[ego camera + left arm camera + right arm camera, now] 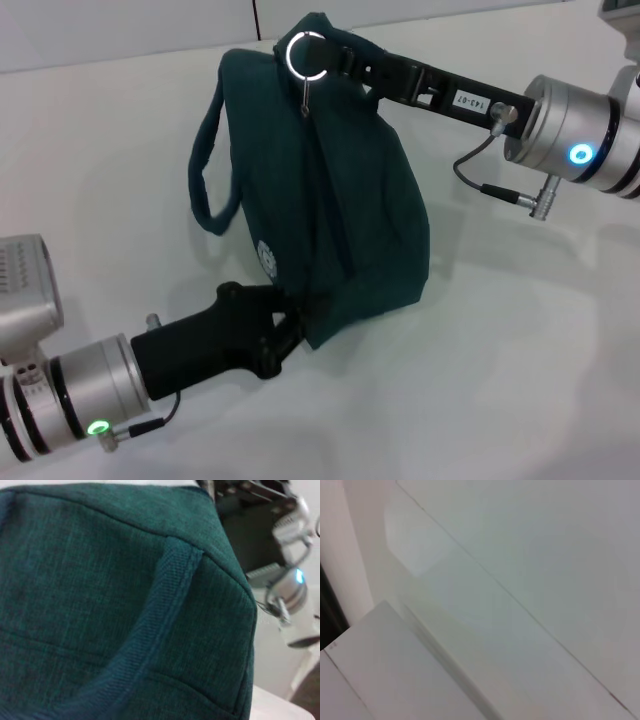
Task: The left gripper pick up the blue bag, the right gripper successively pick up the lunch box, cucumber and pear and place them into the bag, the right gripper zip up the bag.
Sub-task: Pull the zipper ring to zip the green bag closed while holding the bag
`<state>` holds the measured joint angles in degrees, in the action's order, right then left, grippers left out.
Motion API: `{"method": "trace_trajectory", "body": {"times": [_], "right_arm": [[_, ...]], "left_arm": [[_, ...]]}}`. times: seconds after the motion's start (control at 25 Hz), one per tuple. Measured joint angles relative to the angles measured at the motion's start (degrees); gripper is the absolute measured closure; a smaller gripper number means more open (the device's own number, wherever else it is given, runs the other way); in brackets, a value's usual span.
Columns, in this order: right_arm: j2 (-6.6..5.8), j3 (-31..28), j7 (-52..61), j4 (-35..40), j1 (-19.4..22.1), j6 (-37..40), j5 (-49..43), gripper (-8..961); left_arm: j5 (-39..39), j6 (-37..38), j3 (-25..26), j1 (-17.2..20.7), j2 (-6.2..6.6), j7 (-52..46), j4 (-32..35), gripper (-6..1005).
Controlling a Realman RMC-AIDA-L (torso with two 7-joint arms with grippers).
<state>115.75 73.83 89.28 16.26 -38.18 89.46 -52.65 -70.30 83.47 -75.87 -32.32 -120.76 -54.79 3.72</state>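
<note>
The left gripper (285,330) is sitting closest, low at the front of the white table (520,380), its black fingers closing on the bottom corner of the blue bag (330,200) and pinching the fabric there. There is one bag here, dark teal, standing bulged and leaning on the tabletop, with a small white round logo (266,256) on the side near that gripper. One loop handle (205,175) is hanging out to the left of the bag; the left wrist view is showing a strap of the same weave (160,615) running across the cloth, filling almost the whole picture.

The right gripper (335,55) is reaching in from the far right to the top of the bag, where one metal ring pull (306,55) is standing at the end of the zipper line, which is lying closed down the bag's middle. The tips are right beside that ring, closed together and gripping it. The right wrist view is showing only pale surfaces.

Two arms are at work, one at each end of the single bag.
</note>
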Motion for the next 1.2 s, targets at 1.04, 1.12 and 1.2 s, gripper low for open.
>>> {"method": "trace_trajectory", "body": {"times": [1.04, 1.12, 1.2], "right_arm": [[-1.48, -0.67, -1.46, 0.83, 0.94, -7.22, 0.12, 943], [-1.59, -1.29, -1.86, 0.89, 1.23, -7.37, -0.07, 943], [-1.63, -1.45, -1.97, 0.89, 1.29, -7.44, -0.09, 943]], "left_arm": [[-0.76, 2.53, -11.01, 1.42, 0.51, 0.39, 4.27, 944], [-0.73, 3.00, -11.58, 1.53, 0.52, 0.40, 4.28, 945], [-0.74, 3.24, -12.15, 1.67, 0.52, 0.41, 4.28, 945]]}}
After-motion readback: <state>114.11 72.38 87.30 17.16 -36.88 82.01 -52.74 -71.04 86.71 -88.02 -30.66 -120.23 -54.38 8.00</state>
